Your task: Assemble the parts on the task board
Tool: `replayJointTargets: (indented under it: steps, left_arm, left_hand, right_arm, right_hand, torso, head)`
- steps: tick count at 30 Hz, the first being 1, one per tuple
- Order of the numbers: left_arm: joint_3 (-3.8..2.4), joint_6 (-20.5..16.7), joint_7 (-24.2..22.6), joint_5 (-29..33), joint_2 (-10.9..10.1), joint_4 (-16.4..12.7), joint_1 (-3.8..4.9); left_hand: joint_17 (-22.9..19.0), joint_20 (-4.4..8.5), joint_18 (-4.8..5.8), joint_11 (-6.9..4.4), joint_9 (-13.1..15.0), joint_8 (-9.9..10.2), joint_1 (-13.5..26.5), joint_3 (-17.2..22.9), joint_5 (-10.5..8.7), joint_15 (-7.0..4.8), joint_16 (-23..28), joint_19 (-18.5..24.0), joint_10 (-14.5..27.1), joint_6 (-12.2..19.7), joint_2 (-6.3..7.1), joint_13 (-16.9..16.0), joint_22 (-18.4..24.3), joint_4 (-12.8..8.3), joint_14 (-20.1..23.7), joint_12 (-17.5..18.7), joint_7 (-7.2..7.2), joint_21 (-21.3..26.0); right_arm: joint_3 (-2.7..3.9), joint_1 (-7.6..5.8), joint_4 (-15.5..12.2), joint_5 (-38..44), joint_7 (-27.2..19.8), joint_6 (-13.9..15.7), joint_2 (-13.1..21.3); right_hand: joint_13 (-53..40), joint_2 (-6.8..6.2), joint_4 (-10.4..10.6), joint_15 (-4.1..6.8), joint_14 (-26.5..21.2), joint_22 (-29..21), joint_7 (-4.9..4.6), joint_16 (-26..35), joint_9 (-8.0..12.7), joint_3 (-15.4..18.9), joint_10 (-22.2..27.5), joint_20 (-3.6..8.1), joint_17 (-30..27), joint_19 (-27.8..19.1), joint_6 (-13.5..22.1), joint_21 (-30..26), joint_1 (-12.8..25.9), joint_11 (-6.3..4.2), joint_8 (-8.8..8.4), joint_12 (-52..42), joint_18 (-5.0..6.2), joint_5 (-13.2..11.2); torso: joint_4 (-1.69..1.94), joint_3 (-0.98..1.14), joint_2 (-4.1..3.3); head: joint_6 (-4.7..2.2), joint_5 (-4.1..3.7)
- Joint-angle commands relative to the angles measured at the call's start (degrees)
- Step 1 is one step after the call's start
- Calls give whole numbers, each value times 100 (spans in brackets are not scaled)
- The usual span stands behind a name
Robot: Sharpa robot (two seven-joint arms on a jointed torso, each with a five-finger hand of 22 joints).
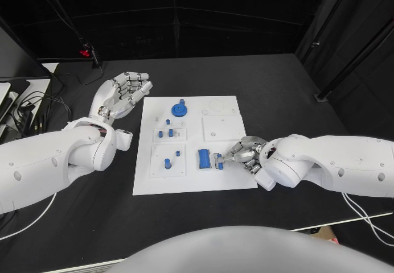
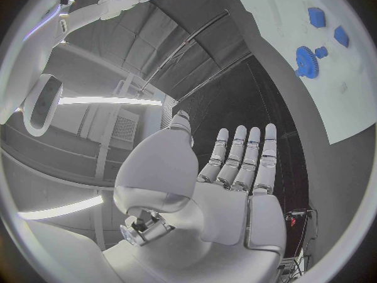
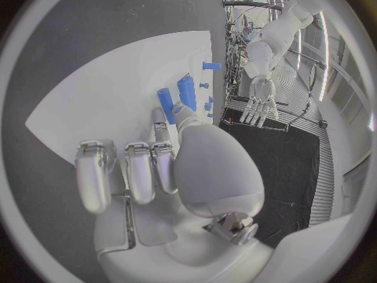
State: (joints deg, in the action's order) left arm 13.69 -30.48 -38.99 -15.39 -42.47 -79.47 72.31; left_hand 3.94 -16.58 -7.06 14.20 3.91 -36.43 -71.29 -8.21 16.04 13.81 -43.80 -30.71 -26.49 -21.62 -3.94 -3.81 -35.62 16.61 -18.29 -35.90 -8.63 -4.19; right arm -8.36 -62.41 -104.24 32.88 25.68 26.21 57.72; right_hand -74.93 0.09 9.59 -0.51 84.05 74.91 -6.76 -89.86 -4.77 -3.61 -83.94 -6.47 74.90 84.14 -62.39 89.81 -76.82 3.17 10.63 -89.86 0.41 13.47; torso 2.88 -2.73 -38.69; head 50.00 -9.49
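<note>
The white task board (image 1: 193, 170) lies mid-worktop. A blue gear (image 1: 179, 109) stands at its 12 o'clock, small pegs (image 1: 167, 133) sit at 9 o'clock. The right hand (image 1: 239, 154) pinches a blue part (image 1: 218, 161) beside the blue block (image 1: 202, 158) near 5 o'clock. The left hand (image 1: 123, 92) rests off the board, fingers spread, holding nothing. I think much is left.

Parts (image 1: 204, 158) on task board (image 1: 226, 177), mid table (image 1: 328, 108).
</note>
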Motion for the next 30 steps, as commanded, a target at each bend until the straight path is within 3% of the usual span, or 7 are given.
replayJointTargets:
  steps: [1, 8, 22, 28, 30]
  left_arm:
    - [-6, 42, -371, 3, 2, -8, 8]
    - [-6, 44, -369, 3, 5, -5, 8]
    - [-6, 53, -364, 3, 11, 2, 7]
    - [-5, 58, -364, 3, 17, 8, 7]
    - [-5, 56, -362, 3, 16, 9, 7]
  left_hand:
    - [-5, 1, 62, -12, -7, -24, -7, -32, 35, -14, -27, 36, -22, 7, -53, 9, 5, 7, -1, -21, -786, -35]
    - [-5, 1, 62, -12, -7, -24, -7, -32, 35, -14, -27, 36, -22, 7, -53, 9, 5, 7, -1, -21, -786, -35]
    - [-5, 1, 62, -12, -7, -24, -7, -32, 35, -14, -27, 36, -22, 7, -53, 9, 5, 7, -1, -21, -786, -35]
    - [-5, 1, 62, -12, -7, -24, -7, -32, 35, -14, -27, 36, -22, 7, -53, 9, 5, 7, -1, -21, -786, -35]
    - [-5, 1, 62, -12, -7, -24, -7, -32, 35, -14, -27, 36, -22, 7, -53, 9, 5, 7, -1, -21, -786, -35]
  right_arm:
    - [2, -7, -11, 70, 32, -75, -16]
    - [2, -7, -3, 195, 84, -100, -17]
    - [2, -7, -4, 246, 88, -102, -18]
    - [1, -7, -50, 383, 93, -71, 49]
    - [0, -6, -76, 529, 112, -108, 89]
  right_hand:
    - [-1507, -61, 6, 40, 595, 1509, 0, -14, 7, 66, -606, 7, 1510, 586, -52, 19, 30, -7, -31, -14, -41, -64]
    - [-1507, -199, 177, 24, 595, 1509, -36, -14, 12, 360, -606, -3, 1510, 586, -61, 19, 257, 22, -125, -14, -41, -263]
    - [-1507, -223, 350, 10, 595, 1509, -50, -14, -1, 625, -606, -17, 1510, 586, -79, 19, 386, 37, -190, -14, -41, -357]
    - [-1507, -199, 401, 24, 595, 1509, -37, -14, -36, 696, -606, -12, 1510, 586, -119, 19, 394, 30, -153, -14, -41, -391]
    - [-1507, -193, 438, 53, 595, 1509, -10, -14, -119, 784, -606, 11, 1510, 586, -118, 19, 367, 6, -13, -14, -41, -506]
  torso:
    - [1, -1, -2]
    - [1, -1, 0]
    - [1, -2, -1]
    - [0, 0, 1]
    - [-2, 1, 0]
  head:
    - [0, 4]
    - [0, 6]
    - [0, 8]
    - [0, 4]
    - [0, 8]
